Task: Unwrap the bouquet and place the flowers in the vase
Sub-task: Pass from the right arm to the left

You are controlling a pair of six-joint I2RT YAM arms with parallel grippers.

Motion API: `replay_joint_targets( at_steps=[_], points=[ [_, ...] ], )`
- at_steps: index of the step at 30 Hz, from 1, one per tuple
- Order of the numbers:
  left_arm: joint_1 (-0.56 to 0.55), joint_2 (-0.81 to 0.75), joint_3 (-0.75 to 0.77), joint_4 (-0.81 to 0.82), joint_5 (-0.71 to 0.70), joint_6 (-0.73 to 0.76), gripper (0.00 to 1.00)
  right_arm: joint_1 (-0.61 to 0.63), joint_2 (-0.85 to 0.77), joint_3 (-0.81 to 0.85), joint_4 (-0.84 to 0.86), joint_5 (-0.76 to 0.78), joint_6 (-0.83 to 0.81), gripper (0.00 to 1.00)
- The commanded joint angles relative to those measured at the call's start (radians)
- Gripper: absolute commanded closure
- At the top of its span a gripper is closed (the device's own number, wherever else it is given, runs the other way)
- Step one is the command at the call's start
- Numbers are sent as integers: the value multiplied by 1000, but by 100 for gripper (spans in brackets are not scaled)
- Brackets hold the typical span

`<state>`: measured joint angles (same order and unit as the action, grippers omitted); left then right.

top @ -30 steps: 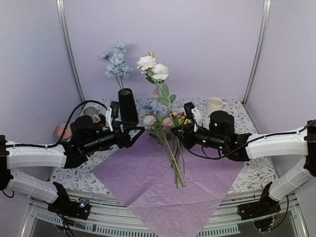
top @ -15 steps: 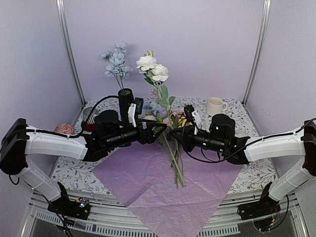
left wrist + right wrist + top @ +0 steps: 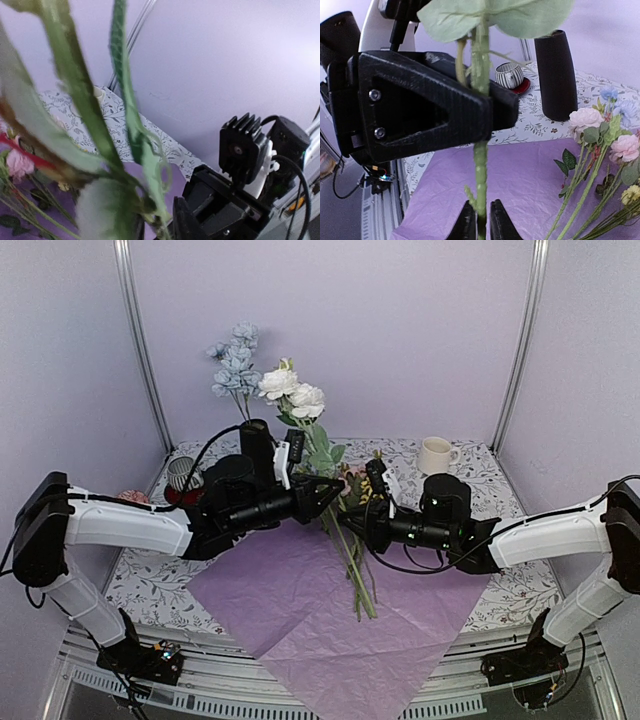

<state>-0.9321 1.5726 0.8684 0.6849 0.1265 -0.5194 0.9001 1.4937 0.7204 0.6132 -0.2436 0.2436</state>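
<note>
Top view: the right gripper [image 3: 346, 519] pinches a white-flowered stem [image 3: 300, 400] upright. The left gripper [image 3: 327, 492] reaches it from 9 o'clock, with the vase [image 3: 258, 448] at 11 o'clock and other flowers [image 3: 352, 565] on purple paper [image 3: 285, 590] at 6 o'clock.
Left wrist: greenery blurs close; its grip cannot be told.
Right wrist: fingertips [image 3: 466, 222] clamp the stem.

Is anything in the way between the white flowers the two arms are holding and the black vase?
Partly: blue flowers already stand in the vase, crowding its mouth, and the left gripper, closed on the white flowers above the right gripper, has its wrist between stem and vase. Nothing else visible.
</note>
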Motion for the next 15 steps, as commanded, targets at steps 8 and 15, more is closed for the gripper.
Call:
replay_joint_targets(
  at_steps=[8, 15],
  points=[
    [-8, -91, -2, -78, -52, 57, 97, -4, -15, -18, 37, 61, -25, 62],
    [26, -233, -23, -248, -168, 121, 97, -4, -61, -58, 50, 179, -26, 56]
  ],
)
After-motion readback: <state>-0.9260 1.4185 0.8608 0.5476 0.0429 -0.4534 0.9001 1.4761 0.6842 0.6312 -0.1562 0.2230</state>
